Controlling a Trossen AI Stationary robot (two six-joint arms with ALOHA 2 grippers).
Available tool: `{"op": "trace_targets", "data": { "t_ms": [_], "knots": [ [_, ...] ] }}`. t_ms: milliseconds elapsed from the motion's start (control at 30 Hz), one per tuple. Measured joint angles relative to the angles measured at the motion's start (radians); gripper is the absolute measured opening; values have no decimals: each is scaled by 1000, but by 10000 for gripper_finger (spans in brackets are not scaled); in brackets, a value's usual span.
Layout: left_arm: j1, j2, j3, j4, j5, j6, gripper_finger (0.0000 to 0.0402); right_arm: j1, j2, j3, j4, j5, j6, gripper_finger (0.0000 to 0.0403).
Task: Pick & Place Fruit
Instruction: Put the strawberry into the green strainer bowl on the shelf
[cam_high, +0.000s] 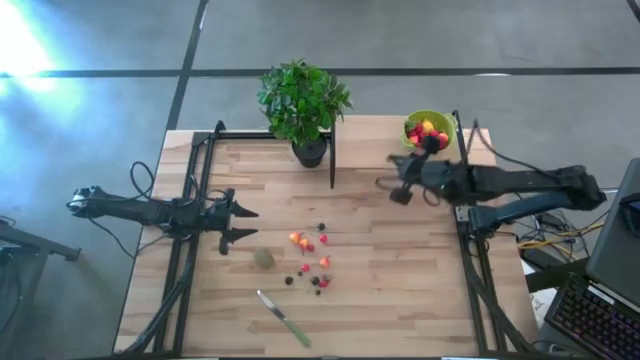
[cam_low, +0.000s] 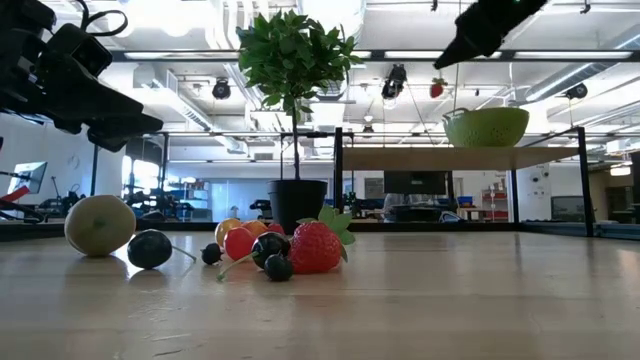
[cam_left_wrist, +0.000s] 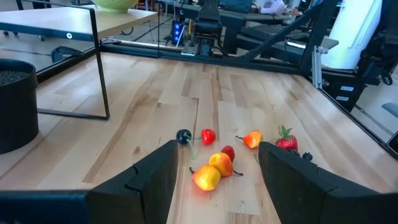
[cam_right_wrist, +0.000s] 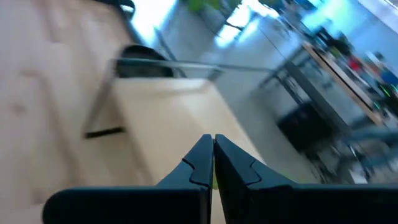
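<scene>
While the right gripper (cam_high: 401, 193), pressed together, hangs near the bowl (cam_high: 446, 122), fruit (cam_high: 309, 262) remains on the desk (cam_high: 400, 290). Left gripper (cam_high: 246, 223) waits spread; next the right one likely releases its strawberry into the bowl.

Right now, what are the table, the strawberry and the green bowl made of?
Table: pale wood planks, visible grain, matte.
Strawberry: probably plastic, evenly red with a slight gloss.
Bowl: likely plastic, uniform lime green, rows of small holes like a colander.
</scene>
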Motion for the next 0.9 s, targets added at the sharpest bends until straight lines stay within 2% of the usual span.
{"op": "trace_targets", "data": {
  "t_ms": [233,500,667,900],
  "knots": [
    [0,0,0,0,0,0,229,-201,-81,3,-45,0,2,8],
    [0,0,0,0,0,0,229,-372,-81,3,-53,-2,-1,8],
    [0,0,0,0,0,0,229,-438,-62,3,-105,-7,2,8],
    [0,0,0,0,0,0,229,-468,-48,-1,-119,-9,23,8]
  ]
}}
